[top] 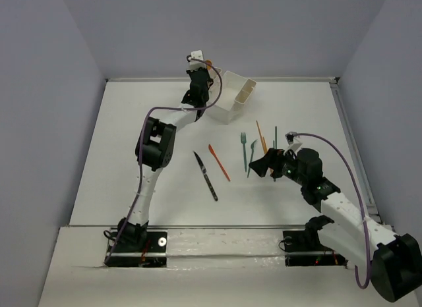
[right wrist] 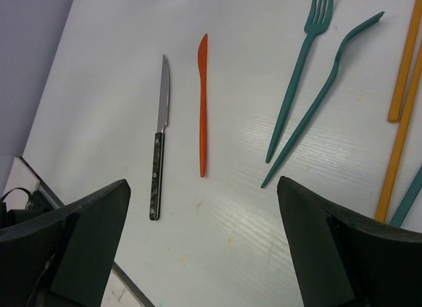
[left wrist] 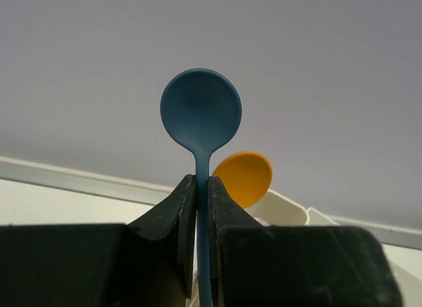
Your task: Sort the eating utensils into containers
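My left gripper [top: 196, 83] is at the back of the table beside the white caddy [top: 234, 96] and is shut on the stem of a blue spoon [left wrist: 201, 112], which stands upright between its jaws [left wrist: 202, 188]. Behind it an orange spoon [left wrist: 244, 177] sticks up from the caddy [left wrist: 290, 205]. My right gripper [top: 267, 163] hangs open over the table [right wrist: 203, 188] with nothing between its fingers. Just beyond it lie a dark-handled knife [right wrist: 158, 162], an orange knife [right wrist: 202, 109], two teal forks [right wrist: 297, 83] and orange chopsticks [right wrist: 402, 76].
In the top view the loose utensils lie in a row from the dark knife [top: 206, 176] to a teal chopstick [top: 275, 136]. A metal rail [top: 353, 142] borders the table's right side. Grey walls close in the back and sides.
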You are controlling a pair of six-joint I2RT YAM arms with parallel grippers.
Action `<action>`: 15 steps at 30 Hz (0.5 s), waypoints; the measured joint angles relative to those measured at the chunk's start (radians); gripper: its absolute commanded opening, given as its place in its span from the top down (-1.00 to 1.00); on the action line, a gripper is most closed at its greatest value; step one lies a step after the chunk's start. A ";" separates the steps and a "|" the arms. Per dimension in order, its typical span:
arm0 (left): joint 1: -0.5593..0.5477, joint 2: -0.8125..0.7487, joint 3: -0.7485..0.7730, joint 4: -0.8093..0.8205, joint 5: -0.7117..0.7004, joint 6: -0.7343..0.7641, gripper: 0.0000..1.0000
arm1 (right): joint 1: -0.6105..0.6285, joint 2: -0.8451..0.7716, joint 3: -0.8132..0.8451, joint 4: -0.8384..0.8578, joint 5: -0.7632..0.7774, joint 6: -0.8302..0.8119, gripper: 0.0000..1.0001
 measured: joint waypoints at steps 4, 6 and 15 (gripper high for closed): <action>-0.017 -0.042 -0.100 0.026 -0.018 0.003 1.00 | 0.000 -0.004 0.000 0.000 0.000 0.001 -0.98; -0.026 -0.071 -0.154 0.044 -0.033 0.006 1.00 | 0.000 -0.016 0.000 -0.001 0.000 0.001 -0.98; -0.071 -0.192 -0.312 0.096 -0.100 0.022 1.00 | 0.000 -0.069 0.000 -0.007 0.000 0.001 -0.98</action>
